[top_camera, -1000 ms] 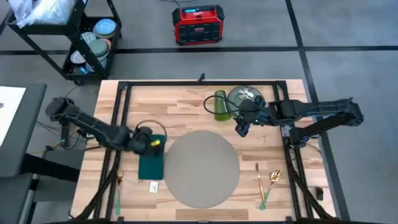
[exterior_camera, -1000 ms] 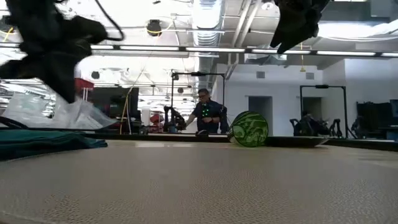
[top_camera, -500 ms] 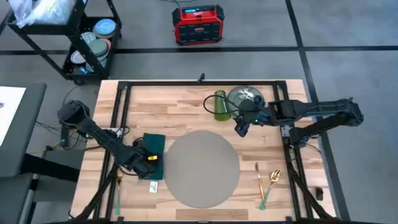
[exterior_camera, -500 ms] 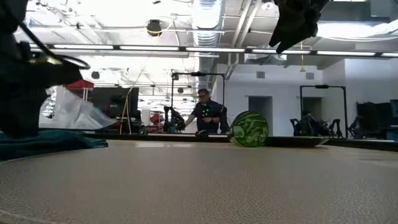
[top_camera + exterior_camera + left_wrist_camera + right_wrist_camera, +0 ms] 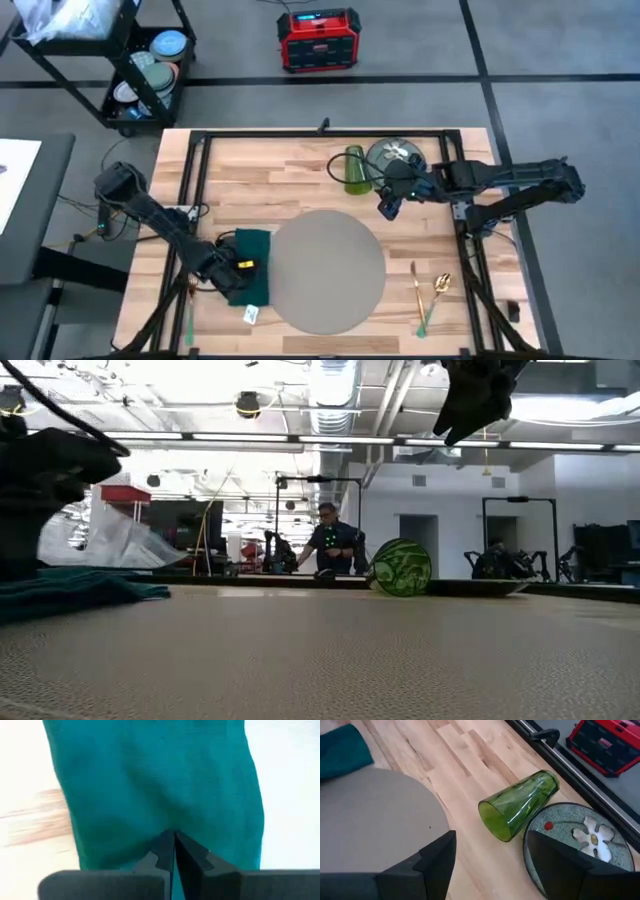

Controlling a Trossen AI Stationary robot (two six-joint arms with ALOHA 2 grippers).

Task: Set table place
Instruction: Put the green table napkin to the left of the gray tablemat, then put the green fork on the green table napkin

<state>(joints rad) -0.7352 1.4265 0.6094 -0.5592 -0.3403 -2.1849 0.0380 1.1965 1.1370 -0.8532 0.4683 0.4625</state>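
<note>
While the left gripper (image 5: 174,851) slides the soft teal napkin (image 5: 250,275), its fingers pressed together on the cloth, the step in hand looks like adjusting it at nine o'clock of the round grey mat (image 5: 325,270) on the plank table (image 5: 280,180); next, lift away. The right gripper (image 5: 387,205), spread and empty, hangs near the tipped green glass (image 5: 520,802) and floral plate (image 5: 572,842) at one o'clock

- Large round grey placemat (image 5: 325,270) lies centre-bottom on the light wooden butcher-block table (image 5: 270,175).
- Dark green rectangular napkin (image 5: 252,278) touches its left edge.
- Tipped green glass tumbler (image 5: 355,168) and floral plate (image 5: 392,157) sit above it, upper right.
- Gold cutlery (image 5: 428,290) lies lower right.
</note>
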